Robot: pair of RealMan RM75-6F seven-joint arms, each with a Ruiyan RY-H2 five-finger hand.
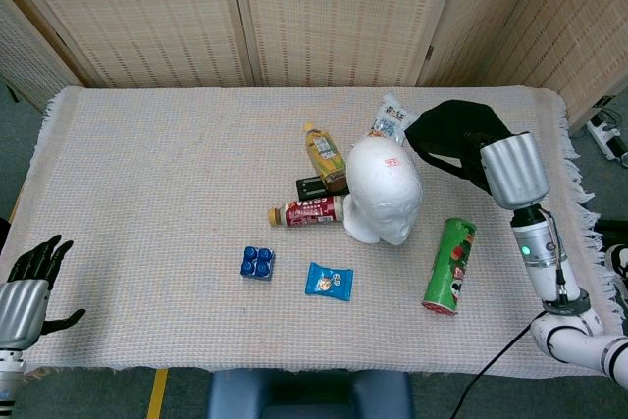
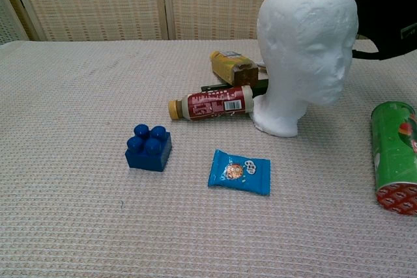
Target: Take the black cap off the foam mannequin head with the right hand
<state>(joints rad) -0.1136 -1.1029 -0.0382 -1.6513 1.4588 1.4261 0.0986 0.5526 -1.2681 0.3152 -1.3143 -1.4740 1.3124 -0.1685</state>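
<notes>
The white foam mannequin head stands bare in the middle of the table. The black cap hangs in the air up and to the right of it, clear of the foam. My right hand grips the cap by its near right edge; the fabric hides most of the fingers. My left hand hovers open at the table's near left corner, far from everything.
A green chip can lies right of the foam head. Two bottles and a dark flat item lie to its left. A blue block, a blue snack packet and a white packet are nearby.
</notes>
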